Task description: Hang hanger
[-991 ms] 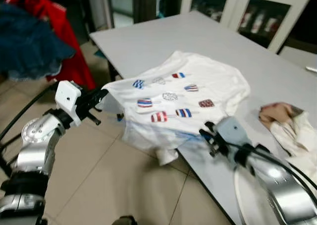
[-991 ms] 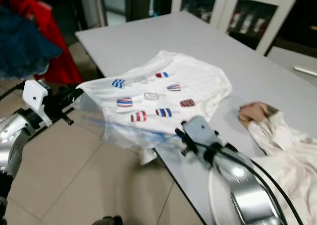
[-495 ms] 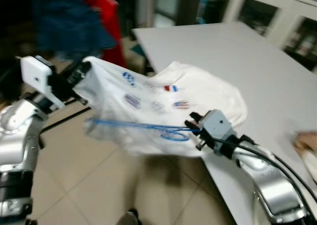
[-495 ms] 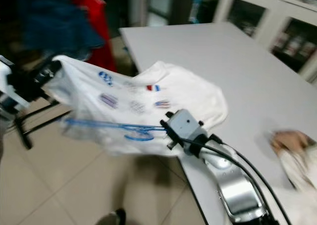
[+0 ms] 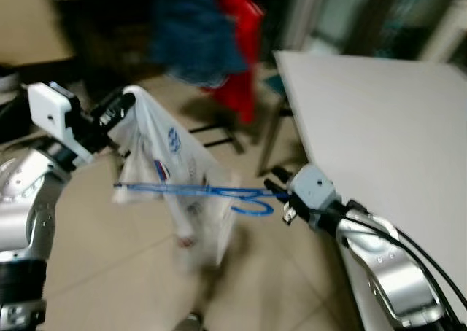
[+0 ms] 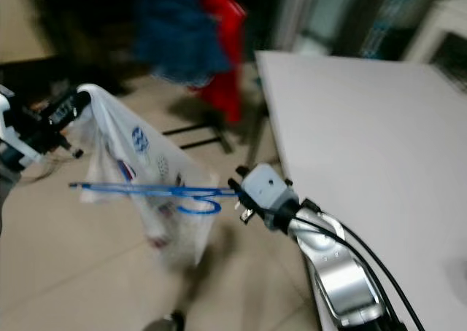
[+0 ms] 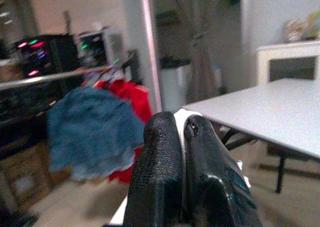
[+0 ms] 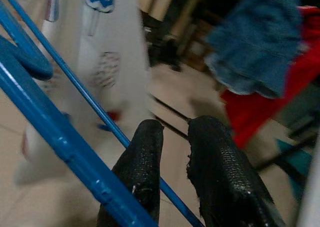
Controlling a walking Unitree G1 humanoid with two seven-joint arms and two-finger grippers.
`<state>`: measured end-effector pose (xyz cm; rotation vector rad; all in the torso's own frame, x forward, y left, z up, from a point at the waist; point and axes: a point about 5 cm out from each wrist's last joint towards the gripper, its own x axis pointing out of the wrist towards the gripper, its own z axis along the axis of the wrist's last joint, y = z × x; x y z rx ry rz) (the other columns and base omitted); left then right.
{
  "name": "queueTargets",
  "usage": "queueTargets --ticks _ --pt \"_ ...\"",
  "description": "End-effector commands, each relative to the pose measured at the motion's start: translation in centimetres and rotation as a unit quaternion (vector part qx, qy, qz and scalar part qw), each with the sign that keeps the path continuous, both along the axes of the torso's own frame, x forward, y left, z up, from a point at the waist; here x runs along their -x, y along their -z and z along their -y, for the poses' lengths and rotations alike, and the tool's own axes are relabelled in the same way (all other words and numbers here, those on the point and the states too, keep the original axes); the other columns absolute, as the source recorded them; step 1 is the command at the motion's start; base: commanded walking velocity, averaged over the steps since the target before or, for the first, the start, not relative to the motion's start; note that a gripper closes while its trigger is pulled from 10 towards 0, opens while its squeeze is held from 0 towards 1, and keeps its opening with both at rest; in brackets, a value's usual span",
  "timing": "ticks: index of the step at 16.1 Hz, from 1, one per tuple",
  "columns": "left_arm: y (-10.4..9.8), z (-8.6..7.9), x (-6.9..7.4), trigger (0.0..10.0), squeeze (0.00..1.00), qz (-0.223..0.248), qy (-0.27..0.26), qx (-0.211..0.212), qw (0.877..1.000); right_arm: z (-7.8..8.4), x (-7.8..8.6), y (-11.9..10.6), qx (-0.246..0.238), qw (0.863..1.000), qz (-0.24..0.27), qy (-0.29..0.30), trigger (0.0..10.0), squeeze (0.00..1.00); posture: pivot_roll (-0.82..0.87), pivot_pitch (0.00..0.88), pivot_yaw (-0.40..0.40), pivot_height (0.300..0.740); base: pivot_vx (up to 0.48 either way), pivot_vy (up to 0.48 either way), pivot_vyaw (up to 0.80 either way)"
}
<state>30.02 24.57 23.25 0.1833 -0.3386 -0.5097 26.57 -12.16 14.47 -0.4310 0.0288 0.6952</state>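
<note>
Swinging off the grey table (image 5: 379, 105) toward the rack clothes (image 5: 201, 32), white shirt (image 5: 182, 192) now dangling clear, pinched between left gripper (image 7: 181, 137) jaws, blue hanger (image 5: 197, 191) clamped in right gripper (image 8: 175, 147) jaws; carry underway, hanging pending.

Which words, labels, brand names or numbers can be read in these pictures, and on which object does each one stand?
None: no text can be read.
White T-shirt, pinched by the left gripper: printed ice-pop pictures, no letters.
Blue hanger, held by the right gripper: no marking seen.
Blue garment and red garment on the rack: too blurred to tell.
</note>
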Motion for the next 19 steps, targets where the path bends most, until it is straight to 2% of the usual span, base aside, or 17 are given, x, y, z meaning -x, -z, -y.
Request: queueTargets --ticks 1,3,6,7,11,16,17,19 --pt "-0.5 0.4 0.2 10.0 0.0 0.01 0.007 -0.001 1.0 0.2 0.0 -0.1 -0.001 1.0 0.004 0.001 10.0 0.0 0.13 0.107 -0.069 0.74 0.0 0.0 0.8" --pt "-0.2 0.5 0.1 10.0 0.0 0.002 0.01 0.002 1.0 0.2 -0.1 0.1 -0.003 1.0 0.004 0.01 10.0 0.0 0.13 0.106 -0.066 0.74 0.0 0.0 0.8" --pt "1.3 0.4 -0.1 10.0 0.0 -0.03 0.012 0.003 0.999 0.6 -0.4 0.6 -0.009 0.999 -0.012 0.03 10.0 0.0 0.13 0.107 -0.06 0.74 0.0 0.0 0.0" --pt "2.8 0.4 -0.2 10.0 0.0 -0.06 0.016 -0.004 0.998 0.7 0.0 1.3 0.0 0.999 -0.032 0.015 10.0 0.0 0.12 0.108 -0.056 0.74 0.0 0.0 0.0" --pt "6.2 0.0 -0.2 10.0 0.0 -0.126 0.015 -0.002 0.992 1.0 2.1 3.9 0.036 0.993 -0.102 -0.046 10.0 0.0 0.12 0.109 -0.053 0.74 0.0 0.0 0.0" --pt "10.0 -1.2 -0.1 10.0 0.0 -0.201 -0.009 0.031 0.979 3.1 2.5 5.6 0.071 0.986 -0.149 -0.035 10.0 0.0 0.11 0.112 -0.049 0.74 0.0 0.0 0.0" --pt "11.0 -1.0 -0.3 10.0 0.0 -0.221 -0.012 0.033 0.975 3.1 2.9 6.0 0.091 0.983 -0.153 -0.05 10.0 0.0 0.1 0.113 -0.049 0.74 0.0 0.0 0.0" --pt "10.7 0.5 -1.5 10.0 0.0 -0.212 0.001 0.042 0.976 2.6 2.0 7.6 0.1 0.981 -0.164 -0.001 10.0 0.0 0.1 0.123 -0.049 0.74 0.0 0.0 0.0"
